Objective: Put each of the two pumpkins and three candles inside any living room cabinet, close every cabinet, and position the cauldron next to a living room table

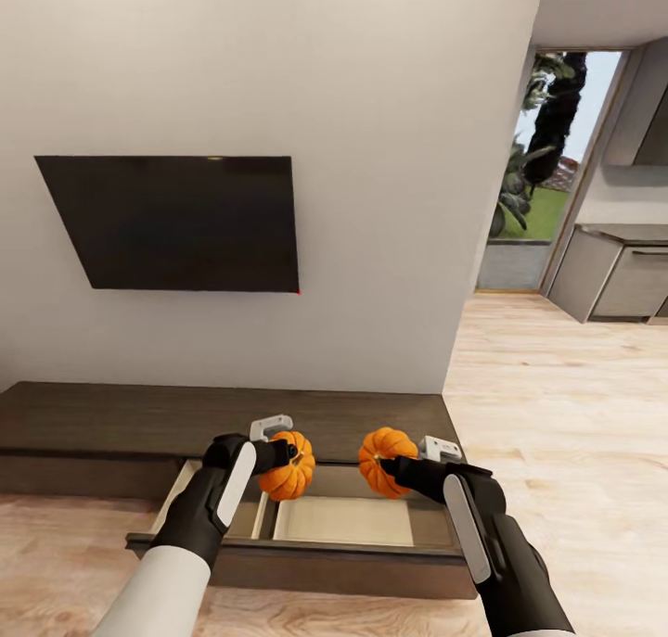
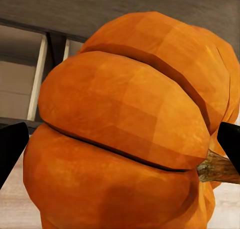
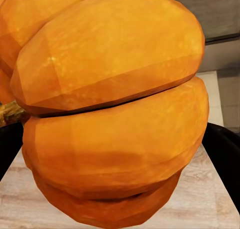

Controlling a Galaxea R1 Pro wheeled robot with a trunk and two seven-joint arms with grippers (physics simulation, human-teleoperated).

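While both arms reach out over the cabinet (image 1: 223, 419), each gripper is clamped on a pumpkin — 2 pumpkins held side by side, apart from each other, above the cabinet's open drawer (image 1: 343, 521). The left gripper (image 1: 286, 455) has its dark fingers (image 2: 11, 148) pressed against either side of the left pumpkin (image 1: 289, 468), whose ribbed orange body crowds the left wrist view (image 2: 125, 134) with its brown stem (image 2: 217, 168) sticking out by one finger. The right gripper (image 1: 397, 470) grips the right pumpkin (image 1: 384, 461) the same way; in the right wrist view the fruit (image 3: 110, 104) sits between 2 black fingers (image 3: 225, 159), with pale wood floor (image 3: 30, 199) beneath it.

That drawer is pulled out from the cabinet's front, showing pale inner compartments, and both pumpkins hang over its back part, close to the cabinet's top edge. Above the cabinet a dark TV (image 1: 176, 222) hangs on the wall — off beyond the cabinet's right end, a doorway (image 1: 547, 155) shows greenery outside.
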